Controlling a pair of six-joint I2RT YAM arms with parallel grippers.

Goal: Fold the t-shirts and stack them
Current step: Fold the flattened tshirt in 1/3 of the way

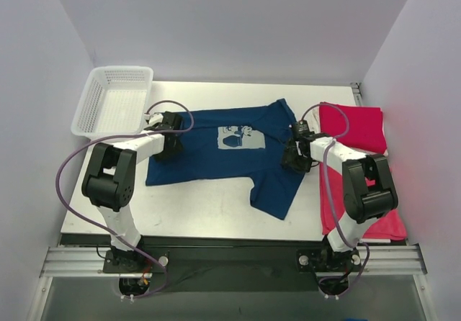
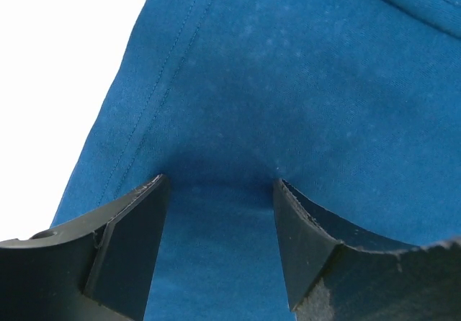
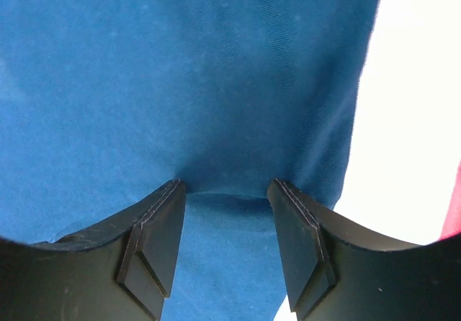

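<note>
The navy t-shirt lies spread on the white table, its pale print facing up. My left gripper is down on the shirt's left part. In the left wrist view it is open, with the tips pressed into the blue cloth near a stitched hem. My right gripper is down on the shirt's right edge. In the right wrist view it is open, with blue cloth between its tips. Red t-shirts lie at the right side of the table.
A white mesh basket stands at the back left corner. More red cloth reaches the table's near right edge. Bare table shows in front of the navy shirt. Purple cables loop over both arms.
</note>
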